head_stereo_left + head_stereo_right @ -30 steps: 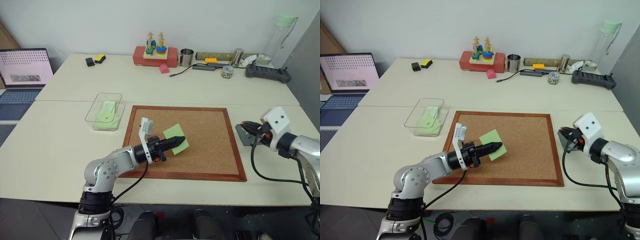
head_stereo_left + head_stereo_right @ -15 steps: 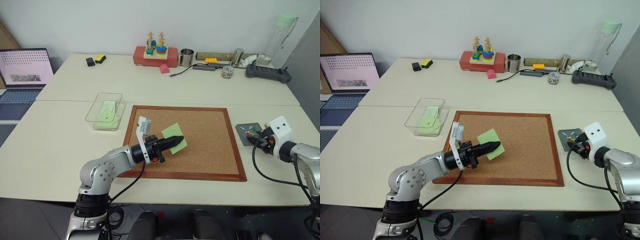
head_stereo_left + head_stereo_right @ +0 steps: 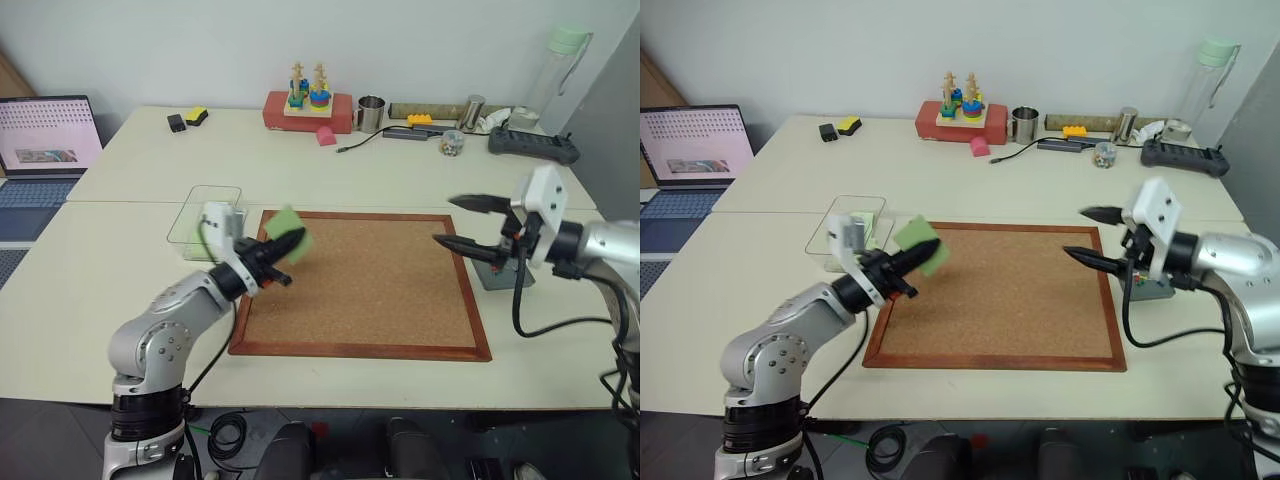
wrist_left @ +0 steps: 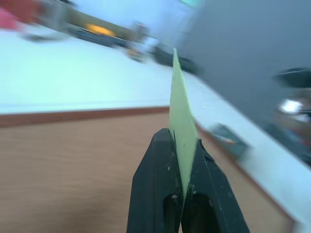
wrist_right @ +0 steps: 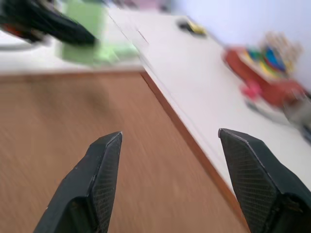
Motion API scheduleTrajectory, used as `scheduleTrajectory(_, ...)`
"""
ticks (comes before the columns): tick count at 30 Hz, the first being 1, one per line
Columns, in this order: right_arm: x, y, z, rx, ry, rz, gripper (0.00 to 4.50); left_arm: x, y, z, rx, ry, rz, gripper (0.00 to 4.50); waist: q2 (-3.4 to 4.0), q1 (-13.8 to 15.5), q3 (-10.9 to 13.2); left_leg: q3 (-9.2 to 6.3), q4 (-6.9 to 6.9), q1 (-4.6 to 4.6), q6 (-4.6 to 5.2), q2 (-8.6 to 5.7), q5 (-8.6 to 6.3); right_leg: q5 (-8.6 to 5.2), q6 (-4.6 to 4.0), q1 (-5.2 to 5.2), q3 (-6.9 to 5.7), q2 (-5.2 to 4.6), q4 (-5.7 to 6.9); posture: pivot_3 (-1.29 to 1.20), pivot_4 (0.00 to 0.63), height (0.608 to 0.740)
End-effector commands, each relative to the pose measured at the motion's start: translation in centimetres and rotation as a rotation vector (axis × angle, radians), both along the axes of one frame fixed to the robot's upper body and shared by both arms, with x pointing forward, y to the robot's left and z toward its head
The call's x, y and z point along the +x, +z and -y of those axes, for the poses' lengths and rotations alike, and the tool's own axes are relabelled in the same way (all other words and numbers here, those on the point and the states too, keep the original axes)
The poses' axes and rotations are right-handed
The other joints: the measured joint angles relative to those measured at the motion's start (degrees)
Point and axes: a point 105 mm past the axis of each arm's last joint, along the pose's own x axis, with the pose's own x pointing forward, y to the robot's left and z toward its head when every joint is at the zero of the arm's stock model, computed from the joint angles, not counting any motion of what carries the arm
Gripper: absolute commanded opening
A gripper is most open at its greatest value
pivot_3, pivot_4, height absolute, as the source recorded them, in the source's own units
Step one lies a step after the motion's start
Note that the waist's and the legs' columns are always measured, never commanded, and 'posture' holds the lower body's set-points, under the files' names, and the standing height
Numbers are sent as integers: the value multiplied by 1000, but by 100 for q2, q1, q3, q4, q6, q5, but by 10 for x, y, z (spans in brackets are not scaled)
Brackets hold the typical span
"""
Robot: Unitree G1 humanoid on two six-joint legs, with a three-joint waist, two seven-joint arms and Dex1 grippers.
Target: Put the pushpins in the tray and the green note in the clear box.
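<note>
1. The green note [image 3: 288, 222] has been lifted off the cork board [image 3: 370, 285] toward its ten o'clock corner — pinched in the closed left pincer [image 3: 292, 240], beside the clear box [image 3: 205, 212].
2. The right pincer [image 3: 452, 221] has been raised from the tray [image 3: 500, 274] and is spread wide, empty.
3. One note is held; one tray and one box are counted on the counter [image 3: 80, 290].

Even, soft indoor light fills both head views, bright and without glare; the cream table [image 3: 380, 180] and the wood-framed cork board [image 3: 370, 290] cast only faint shadows. The light-green square note [image 3: 290, 238] smears with motion blur there, as does the left tool [image 3: 288, 243] pinching it. In the left wrist view the black fingers [image 4: 158, 194] are fairly sharp while the background is washed out and blurred. The right wrist view is streaked; its spread fingers [image 5: 99, 179] stay clearer.
</note>
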Motion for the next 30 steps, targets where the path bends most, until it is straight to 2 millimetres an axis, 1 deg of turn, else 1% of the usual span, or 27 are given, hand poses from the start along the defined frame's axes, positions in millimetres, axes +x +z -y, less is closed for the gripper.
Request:
scheduleTrajectory(1, -9, 7, -16, -1, 108, -29, 3313, 10, 32, -54, 111, 295, 136, 0, -2, 25, 1, -6, 0, -2, -1, -1, -1, 0, 0, 0, -4, 0, -1, 0, 150, 740)
scheduleTrajectory(4, -8, 2, -21, -19, 128, -40, 3313, 20, 42, -86, 191, 440, 137, 0, -3, 84, 1, -21, 2, -18, -3, -8, -2, 1, -1, -3, -19, -5, -5, 0, 150, 740)
scheduleTrajectory(7, -9, -2, -24, -21, 145, -54, 3313, 31, 43, -103, 259, 512, 116, 0, -3, 90, 1, -30, 9, -52, -3, -13, -1, 2, 0, -31, -28, -7, -3, 0, 150, 740)
scheduleTrajectory(9, -10, -4, -27, -21, 155, -60, 3313, 38, 41, -109, 300, 527, 98, 0, -3, 80, 1, -31, 9, -63, -4, -13, 0, 3, 0, -44, -29, -7, 3, 0, 150, 740)
scheduleTrajectory(12, -12, -5, -29, -22, 168, -65, 3313, 48, 34, -109, 311, 490, 50, 0, -3, 69, 1, -29, 9, -84, -8, -12, 2, 5, -4, -76, -28, -6, 15, 0, 150, 740)
scheduleTrajectory(14, -13, -6, -30, -22, 169, -66, 3380, 51, 28, -112, 335, 487, 23, 395, -3, 63, 1, -23, 8, -90, -11, -11, 5, 8, -6, -88, -22, -5, 19, 0, 150, 740)
scheduleTrajectory(15, -14, -6, -30, -21, 169, -68, 3380, 52, 26, -113, 343, 485, 15, 426, -3, 46, 1, -23, 8, -90, -12, -10, 5, 8, -6, -89, -23, -5, 18, 0, 150, 740)
scheduleTrajectory(17, -15, -7, -29, -21, 167, -72, 3380, 54, 26, -112, 356, 466, 15, 810, -3, 24, 1, -22, 7, -90, -12, -10, 5, 8, -6, -89, -20, -5, 18, 0, 150, 740)
scheduleTrajectory(21, -17, -8, -28, -21, 159, -81, 3380, 56, 29, -106, 379, 422, 35, 1552, -3, 15, 2, -22, 6, -90, -12, -7, 4, 8, -6, -92, -20, -5, 18, 0, 150, 740)
scheduleTrajectory(22, -17, -9, -28, -21, 158, -83, 3380, 56, 30, -105, 385, 415, 40, 1823, -3, 15, 2, -21, 6, -91, -11, -8, 4, 9, -6, -92, -20, -5, 19, 0, 150, 740)
scheduleTrajectory(23, -17, -9, -28, -21, 155, -84, 3380, 56, 31, -104, 388, 408, 45, 1956, -3, 15, 2, -21, 7, -91, -11, -8, 4, 9, -6, -92, -20, -5, 19, 0, 150, 740)
scheduleTrajectory(26, -16, -9, -27, -21, 149, -84, 3380, 55, 33, -103, 397, 396, 57, 2548, -3, 14, 2, -18, 7, -88, -10, -8, 4, 9, -6, -92, -16, -5, 21, 0, 150, 740)
scheduleTrajectory(30, -13, -9, -26, -20, 132, -75, 3380, 51, 42, -104, 449, 382, 87, 3385, -3, 13, 2, -18, 8, -88, -10, -8, 4, 10, -6, -92, -17, -5, 23, 0, 150, 740)
